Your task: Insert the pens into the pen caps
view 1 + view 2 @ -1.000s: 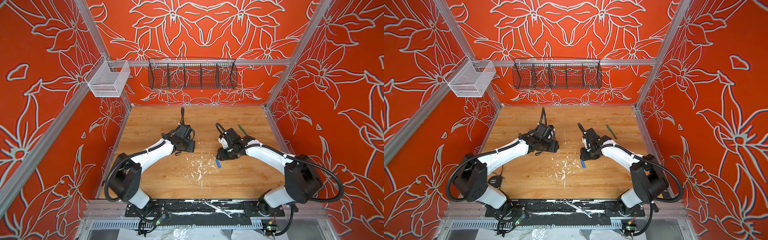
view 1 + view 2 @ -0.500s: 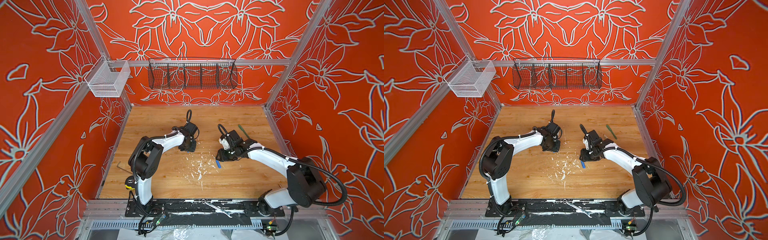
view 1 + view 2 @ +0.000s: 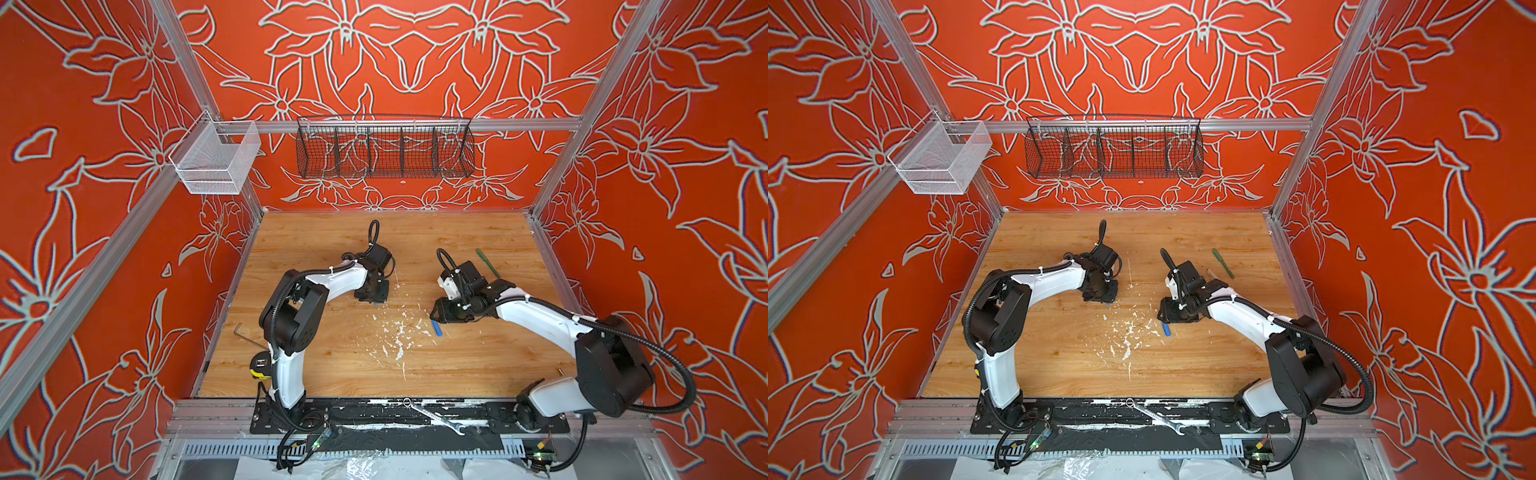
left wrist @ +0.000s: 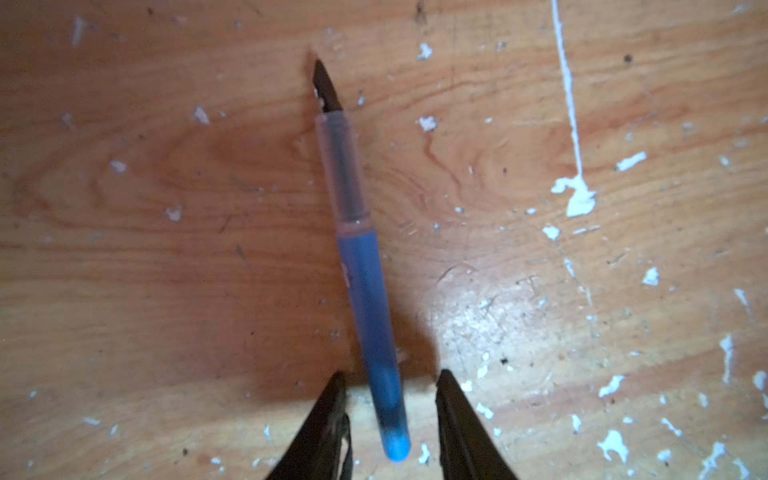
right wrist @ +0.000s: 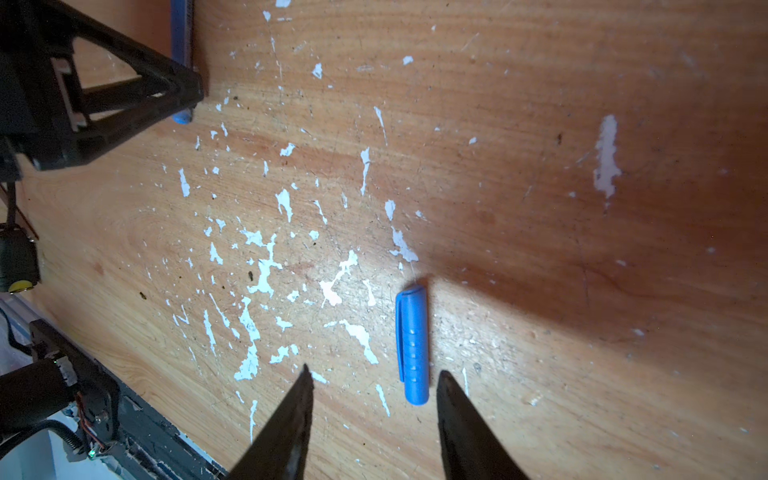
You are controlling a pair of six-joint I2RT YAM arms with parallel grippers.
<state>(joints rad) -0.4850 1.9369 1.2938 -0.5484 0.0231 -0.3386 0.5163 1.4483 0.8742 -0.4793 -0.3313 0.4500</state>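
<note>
Pen axis decides it: blue pen (image 4: 365,282) lies flat on the surface (image 4: 124,249) beside the white flecks (image 5: 257,266). Its blunt rear end sits btwn the left fingers (image 4: 328,428) and its dark tip points away, nearly in line w/ the reach; there's a gap each side, so they're apart and hold nothing. Blue cap (image 5: 412,345) lies at the flecks' opposite edge, lengthwise btwn the right fingers (image 5: 286,424), closer to one, untouched, those fingers spread & empty; left arm looks nearer the pen, right nearer the cap.
</note>
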